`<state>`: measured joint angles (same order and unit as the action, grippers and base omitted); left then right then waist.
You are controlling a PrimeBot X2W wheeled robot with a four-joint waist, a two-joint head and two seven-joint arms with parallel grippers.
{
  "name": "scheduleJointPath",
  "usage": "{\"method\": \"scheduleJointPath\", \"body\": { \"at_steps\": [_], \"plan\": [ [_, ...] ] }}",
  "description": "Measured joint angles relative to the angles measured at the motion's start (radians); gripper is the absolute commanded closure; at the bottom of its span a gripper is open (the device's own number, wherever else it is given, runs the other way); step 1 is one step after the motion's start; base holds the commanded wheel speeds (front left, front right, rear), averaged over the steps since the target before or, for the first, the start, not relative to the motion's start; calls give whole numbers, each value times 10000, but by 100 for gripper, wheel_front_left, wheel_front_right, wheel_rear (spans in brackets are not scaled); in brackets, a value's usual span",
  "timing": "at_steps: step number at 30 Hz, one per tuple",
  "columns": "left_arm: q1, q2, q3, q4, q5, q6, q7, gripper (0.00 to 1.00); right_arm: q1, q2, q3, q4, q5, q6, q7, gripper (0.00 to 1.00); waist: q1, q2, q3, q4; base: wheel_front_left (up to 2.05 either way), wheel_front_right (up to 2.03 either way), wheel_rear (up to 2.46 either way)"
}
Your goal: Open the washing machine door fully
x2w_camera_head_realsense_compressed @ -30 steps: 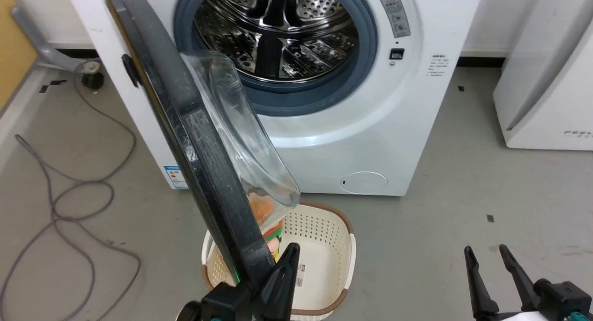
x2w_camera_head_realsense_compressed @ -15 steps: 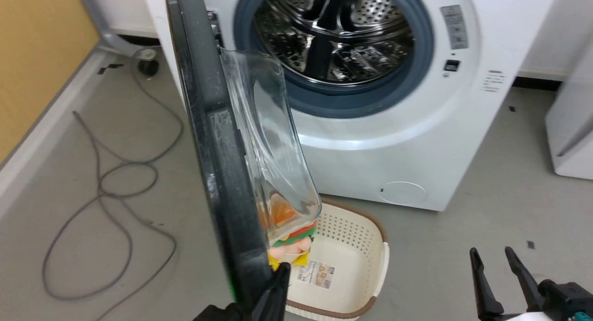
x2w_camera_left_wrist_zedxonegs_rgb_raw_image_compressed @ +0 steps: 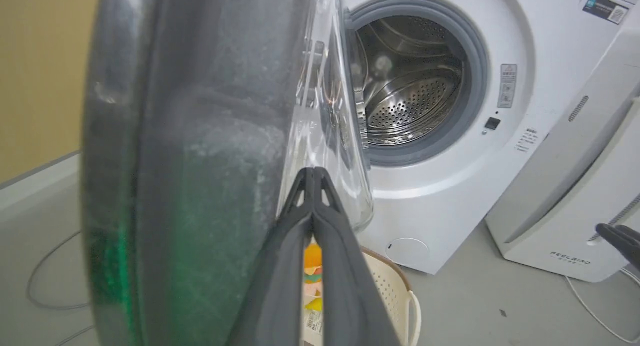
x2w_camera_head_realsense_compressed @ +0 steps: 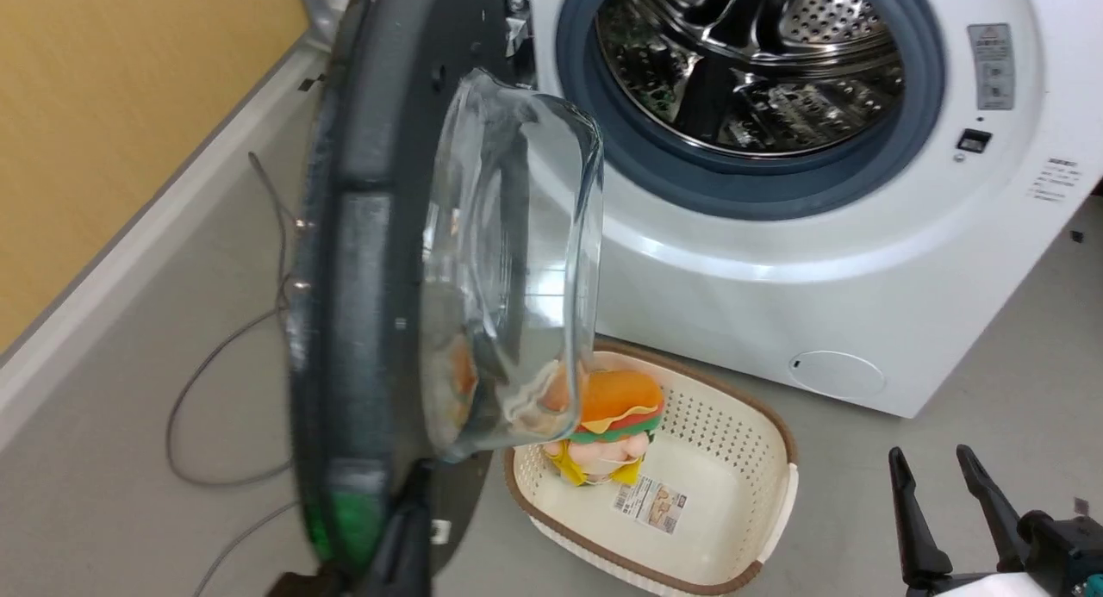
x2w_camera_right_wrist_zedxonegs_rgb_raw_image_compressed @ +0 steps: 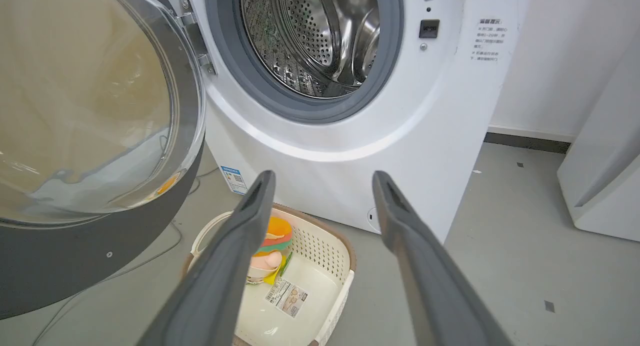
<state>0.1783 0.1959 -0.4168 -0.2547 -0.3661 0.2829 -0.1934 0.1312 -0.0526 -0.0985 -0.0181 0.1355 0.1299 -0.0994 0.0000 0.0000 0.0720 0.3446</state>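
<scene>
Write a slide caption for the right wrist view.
Open right claw faces the white front-loading washing machine, its round black glass-bowled door swung open, a cream perforated basket below.

The head view looks steeply down on the washer (x2w_camera_head_realsense_compressed: 775,261) from its hinge side, with the door (x2w_camera_head_realsense_compressed: 370,261) close in the foreground. The left wrist view sits low, hard against the door, facing the washer's front obliquely. The right wrist view faces the washer's front nearly square, close in. All three share the drum (x2w_camera_head_realsense_compressed: 758,63) and the basket (x2w_camera_head_realsense_compressed: 689,407) before the washer.
</scene>
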Motion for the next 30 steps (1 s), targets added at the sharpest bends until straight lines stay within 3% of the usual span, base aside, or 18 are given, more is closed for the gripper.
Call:
{"method": "scheduleJointPath", "body": {
  "at_steps": [11, 17, 30],
  "plan": [
    [-583, 458, 2550, 1639, -773, -207, -570, 100, -7, -2, 123, -650, -180, 0, 194, 0, 0, 0, 281, -36, 0, 0, 0],
    [-1216, 679, 4324, 2562, -1045, -769, -631, 100, -12, 0, 104, -963, -370, 0, 290, 0, 0, 0, 451, -201, 0, 0, 0],
    [-2983, 1078, 6930, 5929, -936, -2345, -639, 100, -161, 0, 190, -1538, -539, 0, 552, 0, 0, 0, 950, -597, 0, 0, 0]
  ]
}}
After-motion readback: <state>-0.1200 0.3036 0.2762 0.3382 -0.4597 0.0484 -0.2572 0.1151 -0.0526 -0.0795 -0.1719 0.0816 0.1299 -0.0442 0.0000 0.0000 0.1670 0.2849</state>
